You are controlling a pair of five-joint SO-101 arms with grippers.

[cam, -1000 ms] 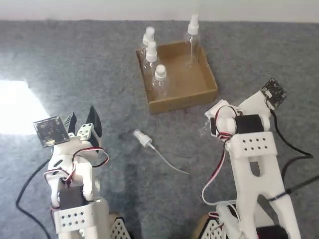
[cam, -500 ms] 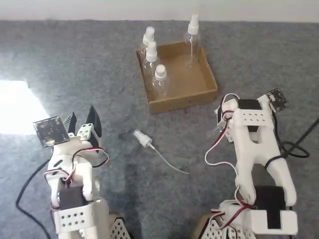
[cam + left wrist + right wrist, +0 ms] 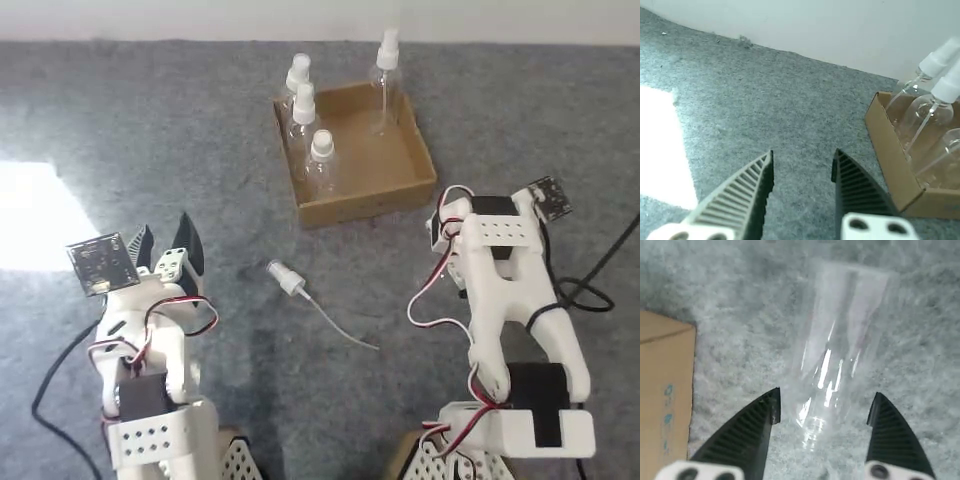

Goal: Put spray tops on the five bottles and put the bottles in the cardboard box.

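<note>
While the right gripper (image 3: 826, 394) hangs low over the grey felt (image 3: 200, 130) just beside the cardboard box (image 3: 365, 208), we see its jaws spread wide, one on either side of a clear uncapped bottle (image 3: 840, 340). That bottle lies flat, its long axis running straight away from the gripper; we cannot tell whether the fingers touch it. From above, the right arm covers it. Four capped bottles (image 3: 320, 160) stand upright at the box, three along the side nearer the left arm. A loose spray top (image 3: 285, 274) lies between the arms, head toward the box, thin tube (image 3: 340, 325) trailing diagonally toward the right arm's base. Our left gripper (image 3: 165, 235) is parted and holds nothing
</note>
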